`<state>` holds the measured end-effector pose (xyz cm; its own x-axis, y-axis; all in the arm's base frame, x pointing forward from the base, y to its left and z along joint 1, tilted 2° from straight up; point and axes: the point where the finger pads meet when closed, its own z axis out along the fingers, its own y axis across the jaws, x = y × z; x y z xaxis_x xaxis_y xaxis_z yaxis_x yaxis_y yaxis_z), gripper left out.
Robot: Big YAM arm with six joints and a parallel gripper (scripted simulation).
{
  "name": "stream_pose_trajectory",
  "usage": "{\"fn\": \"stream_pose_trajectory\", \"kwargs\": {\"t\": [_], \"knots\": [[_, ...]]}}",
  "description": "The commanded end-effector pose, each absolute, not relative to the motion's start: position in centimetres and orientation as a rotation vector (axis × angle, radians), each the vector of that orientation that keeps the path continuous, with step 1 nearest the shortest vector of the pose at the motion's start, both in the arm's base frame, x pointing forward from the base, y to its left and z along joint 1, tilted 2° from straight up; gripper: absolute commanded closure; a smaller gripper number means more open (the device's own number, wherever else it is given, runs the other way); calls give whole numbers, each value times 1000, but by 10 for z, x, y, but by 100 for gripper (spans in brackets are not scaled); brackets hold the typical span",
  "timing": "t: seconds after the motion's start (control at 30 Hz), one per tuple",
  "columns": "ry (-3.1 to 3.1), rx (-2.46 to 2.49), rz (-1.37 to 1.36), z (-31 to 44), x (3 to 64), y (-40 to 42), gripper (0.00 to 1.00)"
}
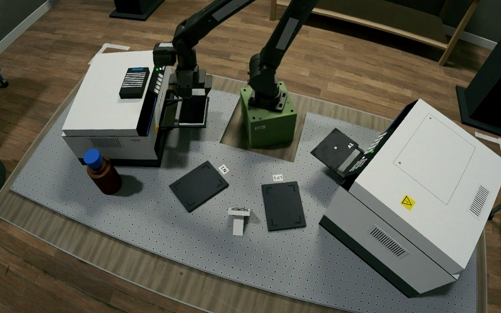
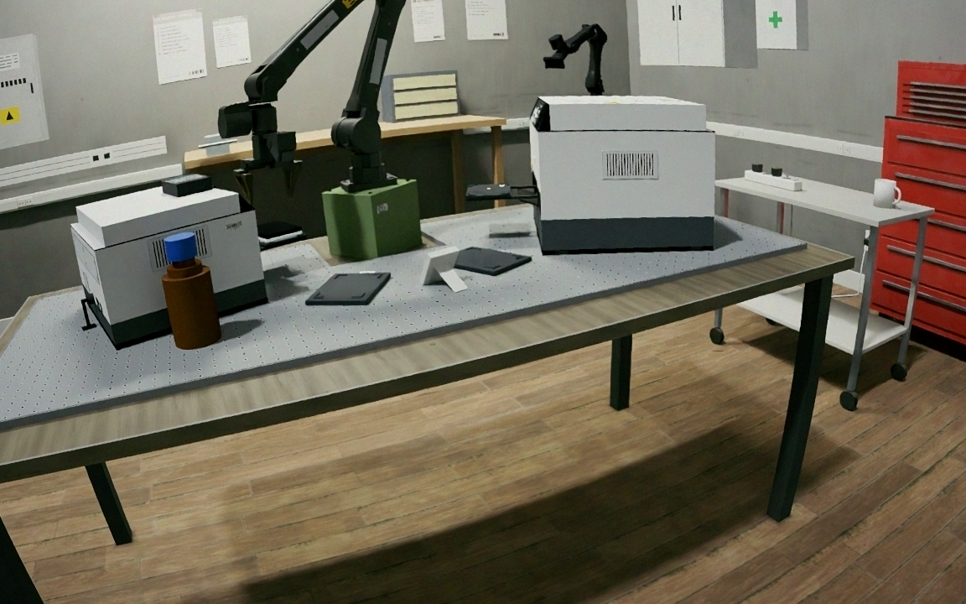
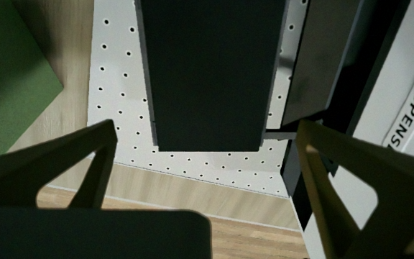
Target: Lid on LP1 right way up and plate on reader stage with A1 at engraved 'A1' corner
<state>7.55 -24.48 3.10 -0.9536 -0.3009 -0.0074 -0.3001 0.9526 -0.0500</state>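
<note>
The plate with its dark lid (image 1: 192, 113) (image 2: 278, 229) (image 3: 210, 72) sits on the dispenser's stage, which sticks out from the white dispenser (image 1: 104, 97) (image 2: 161, 234) (image 3: 383, 90). My gripper (image 1: 189, 96) (image 2: 268, 182) (image 3: 206, 129) is open and empty. It hangs a little above the lid, fingers pointing down, one finger on each side of the lid's width. The LP1 pad (image 1: 283, 205) (image 2: 491, 259) is bare. The reader's stage (image 1: 334, 149) (image 2: 492, 191) is bare too, with its 'A1' mark (image 1: 349, 145) at the corner towards the reader.
A brown bottle with a blue cap (image 1: 101, 171) (image 2: 188, 296) stands in front of the dispenser. The N1 pad (image 1: 198, 185) (image 2: 349, 287) is bare. A small white stand (image 1: 238, 218) (image 2: 441, 266) sits between the pads. The arm's green base (image 1: 268, 116) is behind them. The reader (image 1: 419, 194) is at the right.
</note>
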Motion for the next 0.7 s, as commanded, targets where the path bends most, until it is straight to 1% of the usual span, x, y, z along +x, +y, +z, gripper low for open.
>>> {"fn": "stream_pose_trajectory", "kwargs": {"t": [0.0,0.67], "knots": [[3086,-468,-142,42,79,-269,0],[3085,-468,-154,39,81,-273,0]]}}
